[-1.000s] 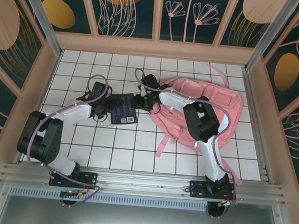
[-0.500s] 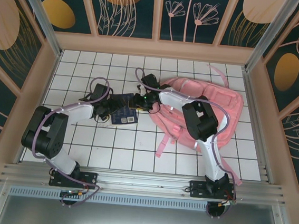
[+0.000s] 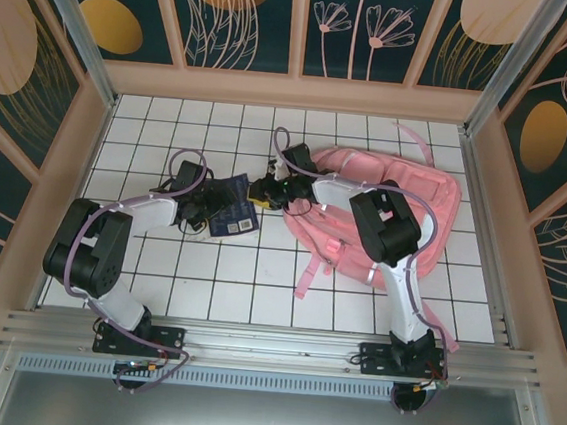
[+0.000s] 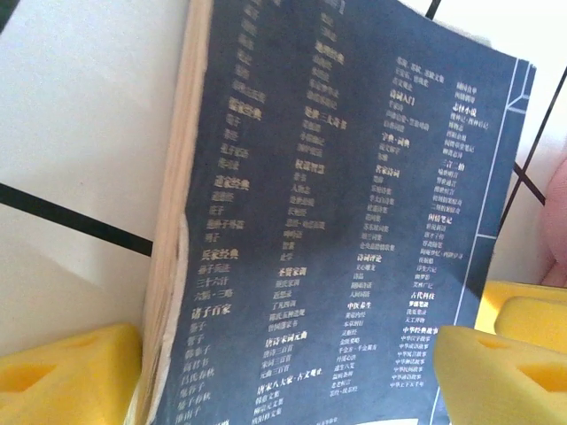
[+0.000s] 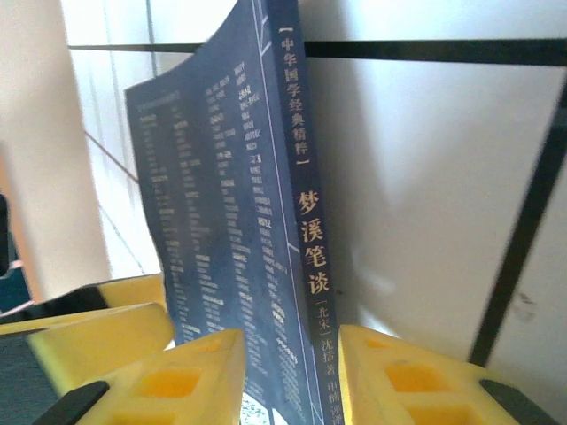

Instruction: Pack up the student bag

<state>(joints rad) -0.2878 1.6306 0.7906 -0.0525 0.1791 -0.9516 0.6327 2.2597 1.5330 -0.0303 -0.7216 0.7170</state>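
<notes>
The book (image 3: pixel 232 208), a dark blue paperback, sat just left of centre in the top view, caught between both arms. It looked like a handover or a two-handed lift, meant to get the book up off the tabletop (image 3: pixel 257 280) and toward the bag.

In the right wrist view the book (image 5: pixel 230 221) lay roughly flat, spine toward the camera. The right jaws were still closing by its spine at the lower edge of the frame, one yellow pad (image 5: pixel 186 381) toward the cover and the other toward the spine side. They probably had no firm hold on the book yet.

In the left wrist view the book (image 4: pixel 337 221) showed its printed cover, with the page edges at left. The left jaws stood wide across its width, one pad (image 4: pixel 71 372) by the page edge and the other at the lower right. I could not tell whether they pressed on the book or merely bracketed it.

The student bag (image 3: pixel 431 197) lay flat at right of centre in the top view, just right of the book. It was pink and soft, by far the largest thing there. Its straps (image 3: pixel 308 275) trailed toward the lower middle, and the right arm (image 3: pixel 382 232) crossed over it. Whether its main compartment gaped open could not be made out.
</notes>
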